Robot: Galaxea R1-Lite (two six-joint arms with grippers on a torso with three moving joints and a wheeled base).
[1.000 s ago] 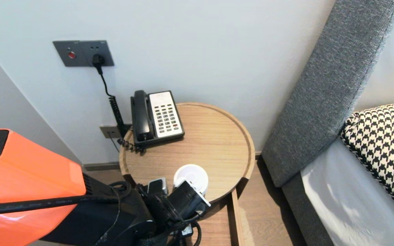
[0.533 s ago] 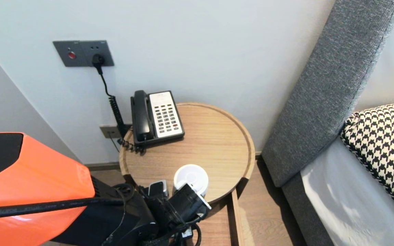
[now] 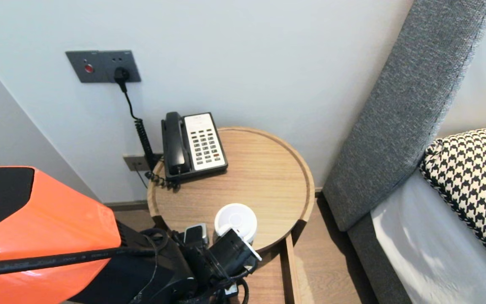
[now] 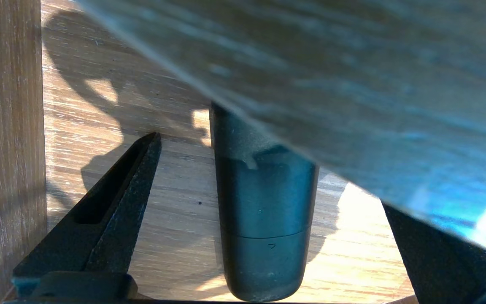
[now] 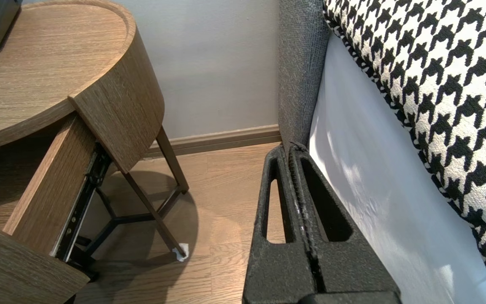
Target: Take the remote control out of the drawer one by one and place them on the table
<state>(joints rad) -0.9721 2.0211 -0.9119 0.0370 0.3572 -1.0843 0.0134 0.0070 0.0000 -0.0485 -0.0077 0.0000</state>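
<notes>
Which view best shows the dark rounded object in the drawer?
Left wrist view: the dark rounded object lies on the drawer floor inside the open left gripper. Head view: the left arm and tabletop hide it. Right wrist view: the drawer's outer side and a strip of its inside show, but not the object.

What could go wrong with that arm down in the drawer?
The left gripper, jaws open around the dark cylinder on the drawer floor, sits close under the tabletop: lifting carelessly might bump it. The white lidded cup stands at the tabletop's near edge right above the wrist, so a knock could tip it. The right gripper idles beside the bed.
</notes>
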